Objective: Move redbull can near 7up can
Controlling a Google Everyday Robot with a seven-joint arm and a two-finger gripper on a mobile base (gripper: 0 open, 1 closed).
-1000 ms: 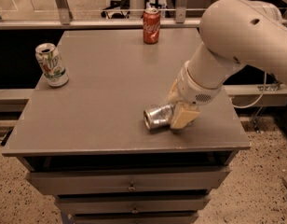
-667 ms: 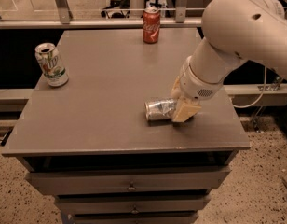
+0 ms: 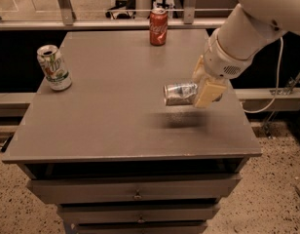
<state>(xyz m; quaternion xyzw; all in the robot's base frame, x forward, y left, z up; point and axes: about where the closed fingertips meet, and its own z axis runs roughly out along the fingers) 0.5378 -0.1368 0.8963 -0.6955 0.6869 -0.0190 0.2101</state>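
So, the gripper (image 3: pixel 202 86): over the right half of the table, at the end of the white arm that comes in from the upper right. It hangs above the tabletop without touching it.
Fingers (image 3: pixel 209 92): two pale beige pads clamped on the right end of the redbull can, one on its near side and one on its far side.
Redbull can (image 3: pixel 179 93): slim and silver with blue marks, lying on its side in the grip. Its long axis runs left to right and its free end points left toward the middle of the table. It is held clear of the surface.
Shadow (image 3: pixel 177 120): a soft dark patch on the tabletop just in front of and below the held can, apart from it.
7up can (image 3: pixel 54 67): upright near the left edge of the table, white with green and a silver top. It is well apart from the redbull can, with bare tabletop between them.
Cola can (image 3: pixel 158 26): red, upright at the far edge of the table, about mid-width, well apart from both other cans.
Table (image 3: pixel 106 126): a flat grey top on a cabinet.
Drawers (image 3: pixel 135 191): stacked below the front edge, each with a small handle in the middle.
Arm (image 3: pixel 247 30): thick, white and rounded, crossing the upper right corner.
Cable (image 3: pixel 279 67): pale, hanging behind the arm on the right.
Floor (image 3: pixel 276 189): speckled, seen to the right and left of the cabinet.
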